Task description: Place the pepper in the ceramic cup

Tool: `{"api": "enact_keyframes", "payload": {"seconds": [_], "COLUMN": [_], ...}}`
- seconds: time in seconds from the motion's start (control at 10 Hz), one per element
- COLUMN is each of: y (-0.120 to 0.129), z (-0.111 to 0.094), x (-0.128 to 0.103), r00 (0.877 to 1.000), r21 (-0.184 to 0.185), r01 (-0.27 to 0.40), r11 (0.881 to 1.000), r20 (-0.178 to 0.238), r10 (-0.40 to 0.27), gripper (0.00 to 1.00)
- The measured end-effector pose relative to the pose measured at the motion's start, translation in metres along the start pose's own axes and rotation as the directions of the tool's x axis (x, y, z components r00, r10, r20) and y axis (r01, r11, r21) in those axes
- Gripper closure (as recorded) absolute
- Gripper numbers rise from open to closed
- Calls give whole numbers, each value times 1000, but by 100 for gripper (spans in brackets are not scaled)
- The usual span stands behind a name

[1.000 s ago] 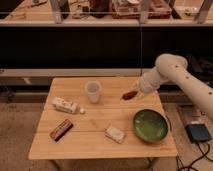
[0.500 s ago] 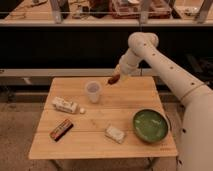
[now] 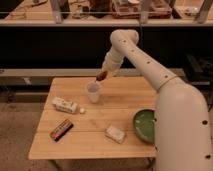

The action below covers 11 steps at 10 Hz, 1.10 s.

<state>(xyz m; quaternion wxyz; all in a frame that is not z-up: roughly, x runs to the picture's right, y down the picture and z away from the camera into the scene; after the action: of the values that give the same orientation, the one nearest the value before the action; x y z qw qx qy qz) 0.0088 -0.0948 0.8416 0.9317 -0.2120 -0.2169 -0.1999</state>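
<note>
Camera view shows the gripper (image 3: 102,76) raised over the wooden table (image 3: 125,95), clamped on the pepper (image 3: 101,76), whose reddish body sticks out between its fingers. Just below and slightly left of the gripper stands the ceramic cup (image 3: 93,92), upright, the pepper above its rim. Farther down-left lie a white packet (image 3: 65,105) and a red-and-black bar (image 3: 61,129); down-right sits a green bowl (image 3: 144,124), with a pale block (image 3: 115,134) below.

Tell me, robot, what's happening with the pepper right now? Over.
Tool shut on pepper, just above ceramic cup. Pepper not in cup yet. Nothing between them. Over.
</note>
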Motion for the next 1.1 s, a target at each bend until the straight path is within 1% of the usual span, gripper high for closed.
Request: {"api": "enact_keyframes", "payload": {"seconds": [0.2, 0.3, 0.4, 0.6, 0.7, 1.0, 1.1], "y": [-12, -19, -24, -28, -29, -26, -26], "z": [11, 13, 14, 19, 22, 25, 24], "x": [-5, -10, -16, -23, -24, -22, -23], "r00": [1000, 999, 998, 997, 997, 997, 998], "r21": [5, 10, 13, 8, 4, -11, -15], "r01": [5, 8, 13, 25, 28, 38, 44], "r11": [1000, 1000, 1000, 1000, 1000, 999, 999], "r20": [17, 38, 57, 76, 77, 61, 55], "r10": [-5, -8, -14, -26, -28, -38, -43], "gripper": [70, 70, 70, 69, 63, 33, 25]}}
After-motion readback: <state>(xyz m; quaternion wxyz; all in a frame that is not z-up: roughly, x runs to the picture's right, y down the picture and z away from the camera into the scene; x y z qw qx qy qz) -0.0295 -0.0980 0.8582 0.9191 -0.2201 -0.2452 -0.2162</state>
